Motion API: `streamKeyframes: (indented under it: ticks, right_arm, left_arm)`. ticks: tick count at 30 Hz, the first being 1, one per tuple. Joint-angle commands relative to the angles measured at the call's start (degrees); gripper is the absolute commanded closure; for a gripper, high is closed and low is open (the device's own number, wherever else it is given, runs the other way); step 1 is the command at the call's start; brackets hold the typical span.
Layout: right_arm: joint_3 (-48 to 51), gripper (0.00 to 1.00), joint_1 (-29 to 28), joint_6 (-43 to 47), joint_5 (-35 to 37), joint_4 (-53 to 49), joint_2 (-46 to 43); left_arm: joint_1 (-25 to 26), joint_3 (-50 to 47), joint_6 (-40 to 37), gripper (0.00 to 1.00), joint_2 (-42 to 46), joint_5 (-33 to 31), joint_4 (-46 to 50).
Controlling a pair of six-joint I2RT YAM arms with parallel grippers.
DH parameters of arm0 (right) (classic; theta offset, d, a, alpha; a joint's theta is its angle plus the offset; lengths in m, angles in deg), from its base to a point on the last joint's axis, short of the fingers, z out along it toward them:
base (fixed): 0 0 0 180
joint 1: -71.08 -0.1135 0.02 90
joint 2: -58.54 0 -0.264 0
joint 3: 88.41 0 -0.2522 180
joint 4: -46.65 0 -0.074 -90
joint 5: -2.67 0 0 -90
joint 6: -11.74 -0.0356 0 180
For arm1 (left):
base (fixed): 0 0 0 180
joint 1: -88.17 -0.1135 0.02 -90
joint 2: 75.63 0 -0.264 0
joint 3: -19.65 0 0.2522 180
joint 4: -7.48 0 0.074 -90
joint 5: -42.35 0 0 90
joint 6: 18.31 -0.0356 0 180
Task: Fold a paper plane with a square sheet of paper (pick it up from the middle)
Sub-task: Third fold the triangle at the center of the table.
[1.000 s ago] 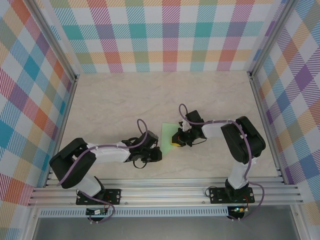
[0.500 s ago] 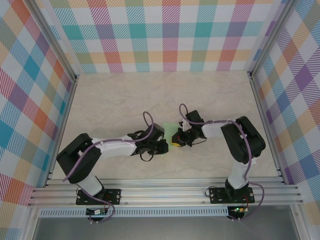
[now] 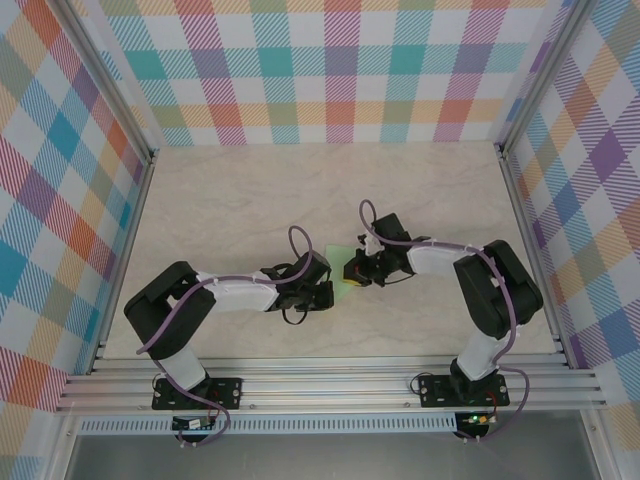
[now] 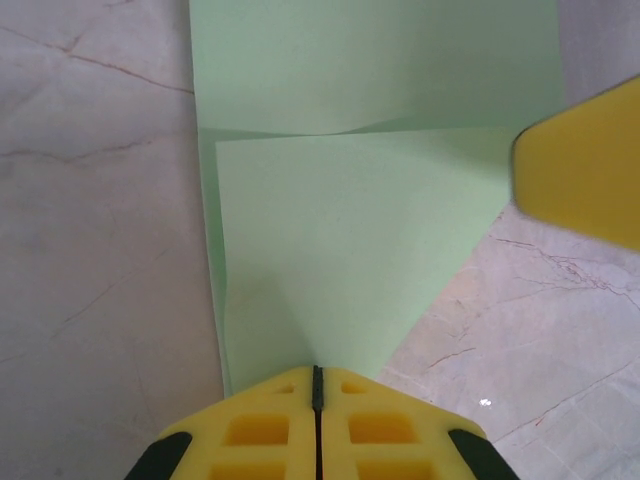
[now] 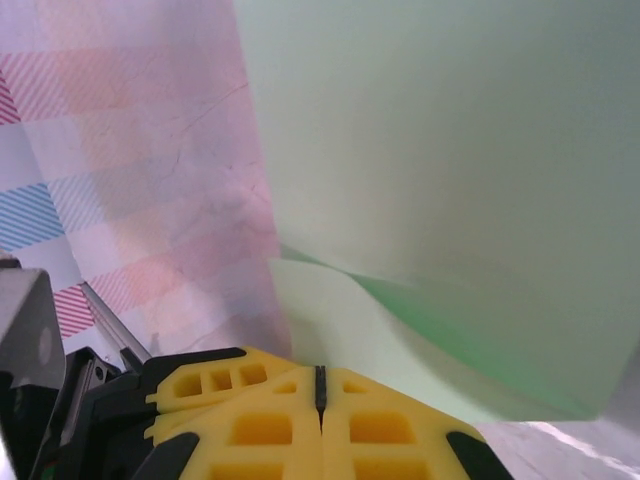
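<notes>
The square sheet of paper (image 4: 350,220), partly folded, lay mid-table (image 3: 230,200) between the arms. The left gripper (image 4: 316,385), jaws pressed together, met its near-left flap tip. The right gripper (image 5: 320,385), likewise closed, met its right edge. Uneven dragging could skew the crease.

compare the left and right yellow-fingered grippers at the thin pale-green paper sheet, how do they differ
The left yellow-fingered gripper meets the point of a folded flap on the thin pale-green paper sheet, which lies flat on the marbled table there; the right yellow-fingered gripper faces paper curling up steeply. From above, the left one comes from the sheet's left, the right one from its right. Both are shut.
</notes>
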State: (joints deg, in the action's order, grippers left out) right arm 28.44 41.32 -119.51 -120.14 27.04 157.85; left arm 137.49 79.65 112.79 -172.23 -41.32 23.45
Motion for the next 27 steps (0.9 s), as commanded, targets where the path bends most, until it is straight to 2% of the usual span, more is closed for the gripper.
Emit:
streamKeyframes:
  ticks: [1,9,16,20,27]
  right_arm:
    - [1.57,0.97,-2.16,-1.62,-0.92,2.97,1.57]
    - [3.55,0.99,-1.17,0.06,4.84,3.59,4.10]
    - [7.92,0.98,7.11,-0.68,5.94,12.14,3.77]
    - [6.30,0.97,9.73,1.75,9.98,9.61,2.53]
    - [3.44,0.90,10.33,3.93,8.99,5.37,-2.27]
  left_arm:
    - [-0.44,-0.33,-0.88,0.94,-2.30,-0.93,4.07]
    - [-0.42,-0.86,-1.25,0.95,-1.62,-1.94,5.84]
    - [-0.45,-2.68,-1.85,0.95,0.00,-2.20,6.44]
    - [-0.42,-2.87,-2.73,0.95,0.36,-2.26,7.18]
    - [-0.37,-2.49,-4.22,0.94,1.32,0.01,5.98]
